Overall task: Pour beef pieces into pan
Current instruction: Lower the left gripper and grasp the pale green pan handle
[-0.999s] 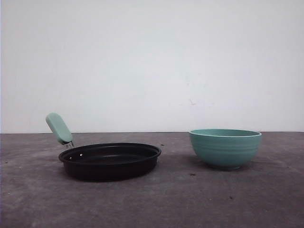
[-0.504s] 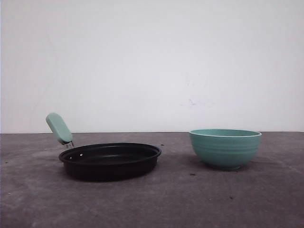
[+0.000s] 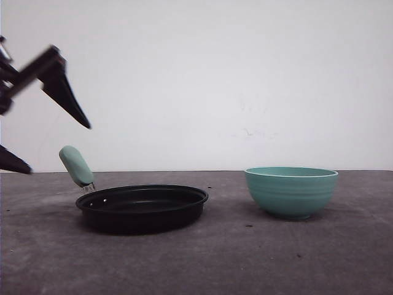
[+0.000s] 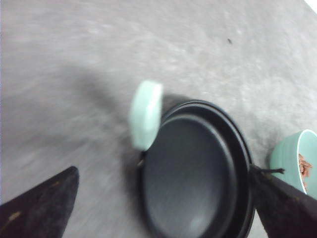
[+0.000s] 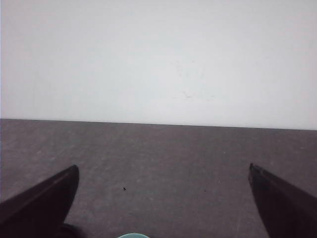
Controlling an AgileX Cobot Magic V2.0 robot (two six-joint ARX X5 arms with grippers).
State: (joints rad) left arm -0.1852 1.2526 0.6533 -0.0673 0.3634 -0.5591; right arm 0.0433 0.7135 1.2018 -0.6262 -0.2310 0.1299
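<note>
The beef pieces (image 4: 304,166) are glimpsed as reddish-brown chunks inside the teal bowl (image 3: 291,191), which is set on the grey table (image 3: 245,258) to the right of the pan (image 3: 142,207), well apart from it. The pan's mint-green handle (image 3: 77,166) is tilted up at its far left. Above that handle, the left gripper (image 3: 49,144) is seen with fingers spread wide, nothing held. The right gripper (image 5: 163,186) is likewise spread wide, empty, above the table.

No legible text, label, brand or number anywhere.
</note>
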